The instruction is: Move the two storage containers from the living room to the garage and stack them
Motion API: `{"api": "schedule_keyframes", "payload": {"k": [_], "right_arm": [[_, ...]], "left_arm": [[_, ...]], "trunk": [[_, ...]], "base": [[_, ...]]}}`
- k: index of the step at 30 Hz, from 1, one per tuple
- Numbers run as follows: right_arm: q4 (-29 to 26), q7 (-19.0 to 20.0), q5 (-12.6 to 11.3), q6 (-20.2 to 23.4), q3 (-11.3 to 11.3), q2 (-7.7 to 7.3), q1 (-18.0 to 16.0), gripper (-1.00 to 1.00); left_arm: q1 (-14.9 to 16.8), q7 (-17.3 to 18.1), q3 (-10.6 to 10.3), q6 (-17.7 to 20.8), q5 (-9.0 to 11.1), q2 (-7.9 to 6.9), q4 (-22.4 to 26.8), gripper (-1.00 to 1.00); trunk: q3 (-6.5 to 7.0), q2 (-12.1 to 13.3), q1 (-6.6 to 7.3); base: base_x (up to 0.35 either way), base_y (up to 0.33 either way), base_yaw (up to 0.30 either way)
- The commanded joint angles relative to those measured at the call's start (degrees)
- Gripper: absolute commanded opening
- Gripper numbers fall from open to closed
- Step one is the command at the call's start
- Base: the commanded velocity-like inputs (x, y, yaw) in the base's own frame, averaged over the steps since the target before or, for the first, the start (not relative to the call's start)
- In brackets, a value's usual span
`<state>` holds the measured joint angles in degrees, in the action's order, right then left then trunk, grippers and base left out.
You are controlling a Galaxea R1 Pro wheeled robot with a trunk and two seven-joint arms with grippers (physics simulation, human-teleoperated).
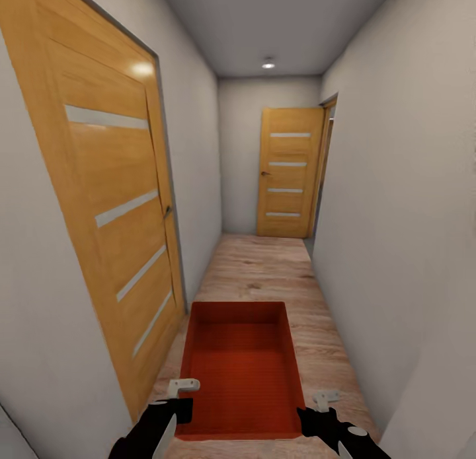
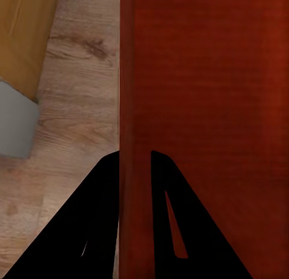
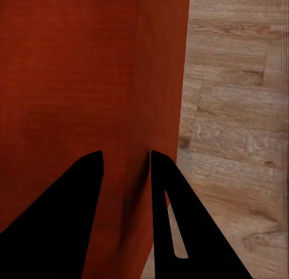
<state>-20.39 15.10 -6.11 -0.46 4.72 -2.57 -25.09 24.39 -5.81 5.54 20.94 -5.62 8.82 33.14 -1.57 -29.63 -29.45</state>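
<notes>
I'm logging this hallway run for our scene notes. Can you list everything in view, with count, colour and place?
Storage container: one, orange-red, open-topped, held between both grippers above the plank floor.
Doors: two, orange wood with pale stripes; one in the left wall, one at the corridor's far end.
Walls: pale grey, both sides.
Floor: light wood planks.
Ceiling lamp: one, white, far end.
Left gripper: black, shut on the container's left wall.
Right gripper: black, open, inside its right wall.
</notes>
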Motion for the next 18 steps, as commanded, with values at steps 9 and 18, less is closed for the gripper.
{"api": "schedule_keyframes", "payload": {"k": [9, 18], "right_arm": [[0.08, 0.11, -0.75, -0.07, 0.38, -0.07, -0.04, -1.0], [0.07, 0.11, -0.75, -0.08, 0.38, -0.07, -0.04, -1.0]], "left_arm": [[0.08, -0.17, 3.74, 0.42, -2.11, 0.06, 0.35, -1.0], [0.08, -0.17, 3.73, 0.42, -2.11, 0.06, 0.35, -1.0]], "trunk": [[-0.11, -0.11, -0.06], [-0.11, -0.11, -0.06]], "base": [[0.327, 0.095, -0.255], [0.327, 0.094, -0.143]]}}
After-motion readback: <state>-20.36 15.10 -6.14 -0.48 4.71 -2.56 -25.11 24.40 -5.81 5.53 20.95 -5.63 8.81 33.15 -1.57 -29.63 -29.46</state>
